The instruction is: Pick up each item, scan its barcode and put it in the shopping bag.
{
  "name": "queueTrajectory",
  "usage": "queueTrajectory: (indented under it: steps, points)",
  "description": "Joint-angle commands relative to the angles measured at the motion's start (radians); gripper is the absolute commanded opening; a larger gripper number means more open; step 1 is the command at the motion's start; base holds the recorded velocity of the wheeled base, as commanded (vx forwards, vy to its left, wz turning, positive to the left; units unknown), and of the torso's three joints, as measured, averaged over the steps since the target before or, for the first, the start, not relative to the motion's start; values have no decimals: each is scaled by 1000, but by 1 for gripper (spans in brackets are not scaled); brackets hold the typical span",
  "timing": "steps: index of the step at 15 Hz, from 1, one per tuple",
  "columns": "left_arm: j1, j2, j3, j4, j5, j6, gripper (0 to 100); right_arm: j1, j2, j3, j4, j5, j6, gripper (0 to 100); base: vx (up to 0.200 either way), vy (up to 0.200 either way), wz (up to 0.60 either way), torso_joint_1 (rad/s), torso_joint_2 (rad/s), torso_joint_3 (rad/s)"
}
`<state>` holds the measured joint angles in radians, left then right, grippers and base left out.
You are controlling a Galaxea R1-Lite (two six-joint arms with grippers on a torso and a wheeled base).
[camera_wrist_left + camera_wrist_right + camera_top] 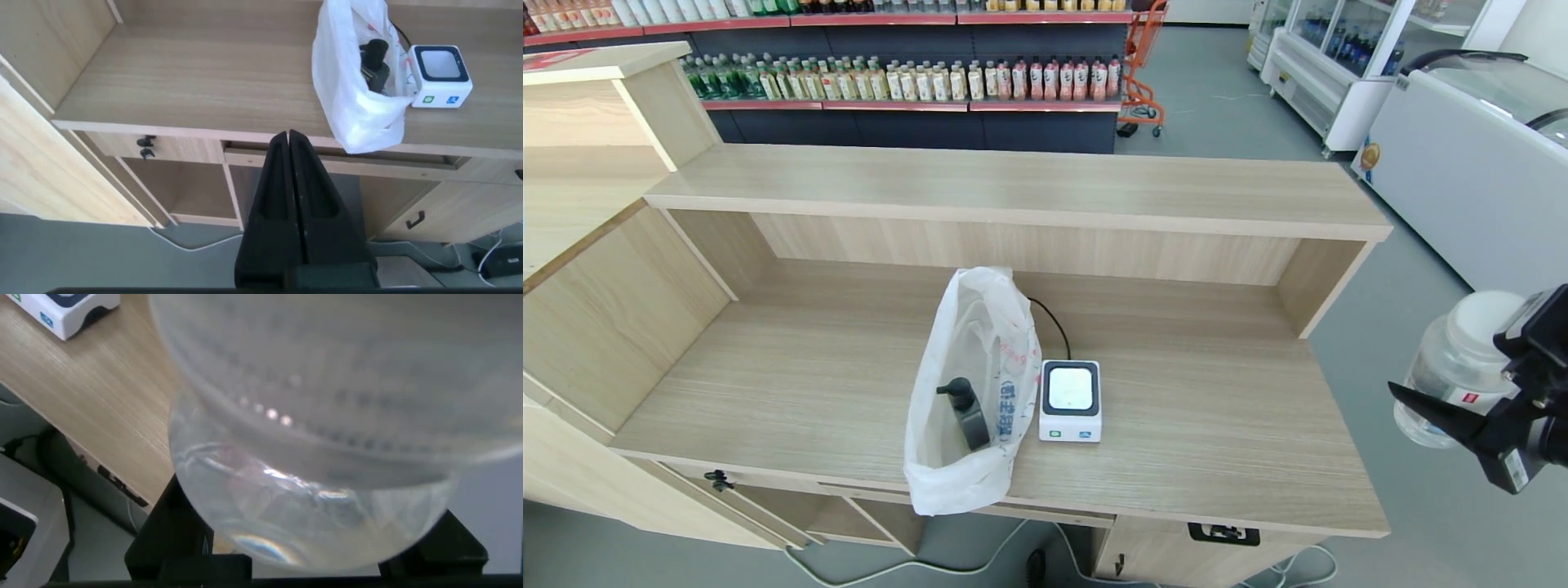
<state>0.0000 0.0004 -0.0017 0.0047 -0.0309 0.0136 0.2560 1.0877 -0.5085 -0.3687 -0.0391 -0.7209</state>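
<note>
My right gripper [1462,404] is off the counter's right end, above the floor, shut on a clear plastic jar [1458,363] with a white lid; the jar [310,457] bulges between the black fingers [176,531] up close. A white plastic shopping bag [972,392] stands open at the counter's front middle, with a dark pump bottle [968,412] inside. Just right of the bag sits the white barcode scanner [1071,400] with its cable running back. My left gripper [288,184] is shut and empty, in front of the counter and higher than its top, with the bag [351,82] and scanner [441,75] farther off.
The wooden counter [1176,441] has a raised back shelf [1013,184] and side walls. Drawers and cables sit under the front edge [343,159]. Shelves of bottles [907,77] and freezers [1462,155] stand in the room behind.
</note>
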Motion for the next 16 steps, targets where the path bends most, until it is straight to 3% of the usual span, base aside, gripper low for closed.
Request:
queueTrajectory:
  steps: [1, 9, 16]
  points:
    - [0, 0, 0, 0, 0, 2, 0, 0, 28, -5, -15, 1, 0, 0, 0, 200, 0, 2, 2, 2]
    - [0, 0, 0, 0, 0, 0, 0, 3, 333, -21, -374, 42, 1, 0, 0, 200, 0, 2, 3, 1]
    - [0, 0, 0, 0, -1, -1, 0, 2, 538, -71, -549, 125, -5, 0, 0, 0, 0, 0, 0, 0]
